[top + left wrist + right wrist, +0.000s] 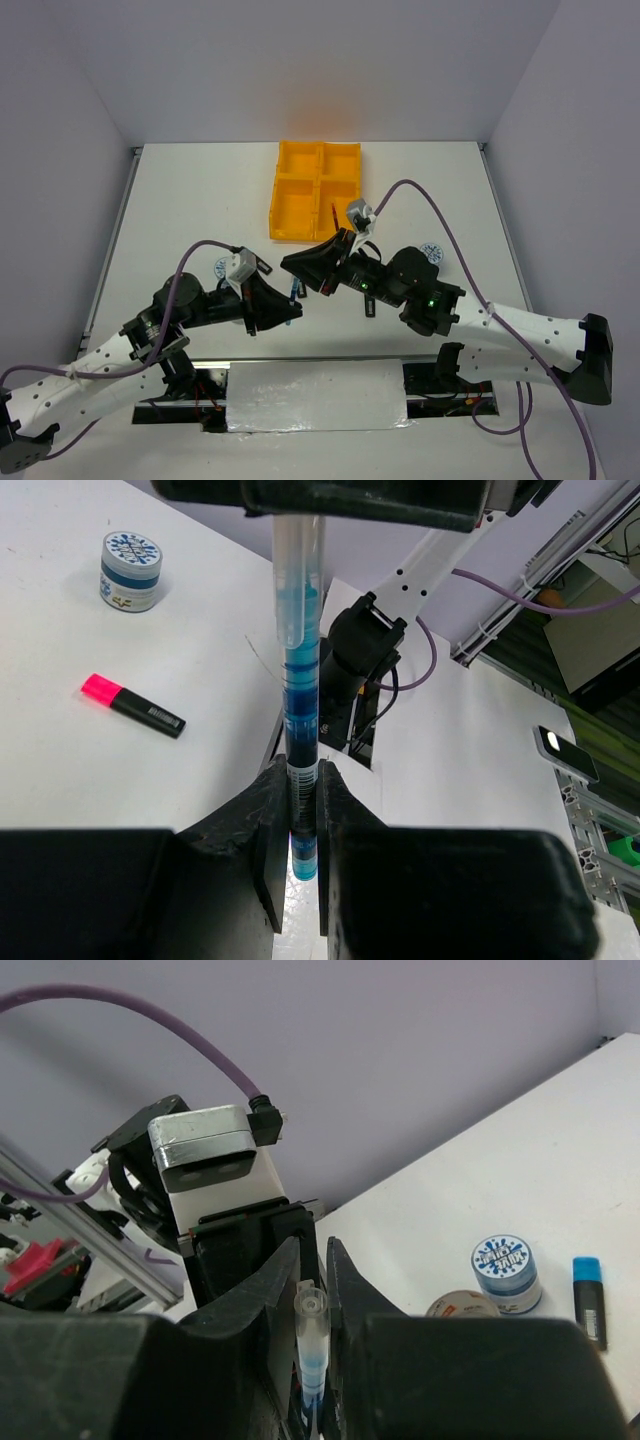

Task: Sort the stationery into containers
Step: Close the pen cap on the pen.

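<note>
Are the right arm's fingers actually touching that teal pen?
Touching: the right wrist view shows the right fingers closed against the teal pen on both sides.

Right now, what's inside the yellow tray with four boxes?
Three compartments of the yellow-orange rectangular plastic tray look empty. A thin dark red pen shows in the near right one. The right arm covers that compartment's near corner, so anything there is hidden.

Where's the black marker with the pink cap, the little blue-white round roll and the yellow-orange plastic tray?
Pink-capped black highlighter (135,707): left wrist view, on its black barrel.
Small blue-white round roll (131,572): left wrist view, on its side.
Yellow-orange plastic tray (292,210): top view, bare floor of near-left compartment.
</note>
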Robot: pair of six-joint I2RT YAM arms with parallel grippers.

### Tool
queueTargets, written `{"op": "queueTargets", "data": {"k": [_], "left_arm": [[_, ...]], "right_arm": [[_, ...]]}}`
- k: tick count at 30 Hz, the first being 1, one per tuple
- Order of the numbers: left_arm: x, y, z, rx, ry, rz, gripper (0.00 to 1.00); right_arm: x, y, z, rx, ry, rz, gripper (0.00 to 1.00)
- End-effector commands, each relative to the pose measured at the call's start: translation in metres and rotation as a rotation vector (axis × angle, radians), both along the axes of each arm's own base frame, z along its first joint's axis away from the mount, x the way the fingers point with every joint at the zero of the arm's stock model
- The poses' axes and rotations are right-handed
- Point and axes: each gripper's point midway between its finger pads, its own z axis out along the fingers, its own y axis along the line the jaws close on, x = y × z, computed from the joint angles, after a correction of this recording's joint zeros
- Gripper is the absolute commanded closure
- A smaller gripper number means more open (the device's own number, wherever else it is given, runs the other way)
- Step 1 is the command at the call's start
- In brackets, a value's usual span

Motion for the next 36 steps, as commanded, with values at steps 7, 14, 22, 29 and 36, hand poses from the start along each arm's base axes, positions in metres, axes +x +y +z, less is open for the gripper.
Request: {"op": "queueTargets", "data": {"k": [7, 14, 22, 29, 36], "left_arm": [[0.002, 0.001, 0.038, -0.058, -0.08, 0.012, 1.0], [0.004, 0.01, 0.105, -0.169, -0.223, 0.054, 1.0], [0.003, 0.01, 0.16, -0.224, -0.348, 0.046, 1.0], [0.01, 0.009, 0.19, -0.187, -0.427, 0.067, 1.0], [0.024, 0.005, 0.21, -0.162, -0.454, 0.092, 1.0]], "right_arm": [[-0.006, 0.002, 0.003, 0.035, -0.012, 0.035, 1.0], [-0.006, 0.007, -0.04, 0.032, 0.067, 0.046, 1.0], [-0.013, 0.024, -0.102, -0.052, 0.159, 0.11, 1.0], [-0.021, 0.027, -0.171, -0.159, 0.237, 0.11, 1.0], [-0.037, 0.039, -0.219, -0.247, 0.284, 0.127, 1.0]]}}
